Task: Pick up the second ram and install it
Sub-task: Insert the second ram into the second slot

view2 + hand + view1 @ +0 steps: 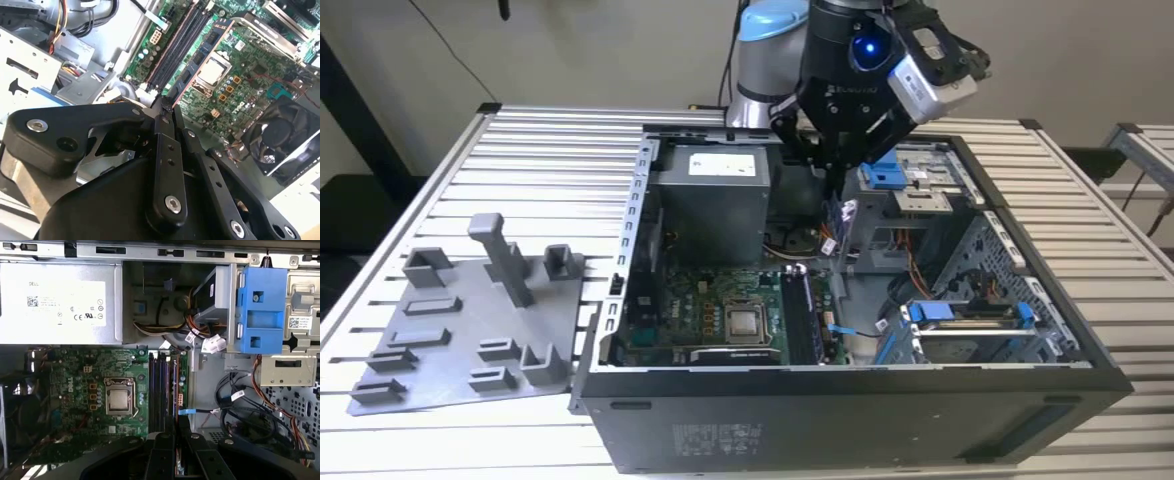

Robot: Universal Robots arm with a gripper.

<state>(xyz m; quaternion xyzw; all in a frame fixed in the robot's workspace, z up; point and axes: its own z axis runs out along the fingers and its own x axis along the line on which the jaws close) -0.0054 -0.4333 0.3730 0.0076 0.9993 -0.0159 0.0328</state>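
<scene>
Slatted tabletop (520, 150) carries an open case (854, 420), with a grey fixture (454, 340) at its 9 o'clock. Over the case hangs the hand (834, 182), closed on the ram (838, 208) (edge-on, a thin dark strip), held upright at 12 o'clock of the slots (801, 315), clear of them.

— On the table (520, 140)?
— Bears the case (854, 420), with the fixture plate (467, 330) just beside it at the exterior view's left.
— Inside the case?
— Holds the motherboard (707, 300) on its floor, the power supply (714, 200) behind it, the drive cage (974, 330) at the exterior view's right.
— Over the memory slots (160, 390)?
— The gripper (833, 178), clamped on the second ram (838, 205), well above them.
</scene>
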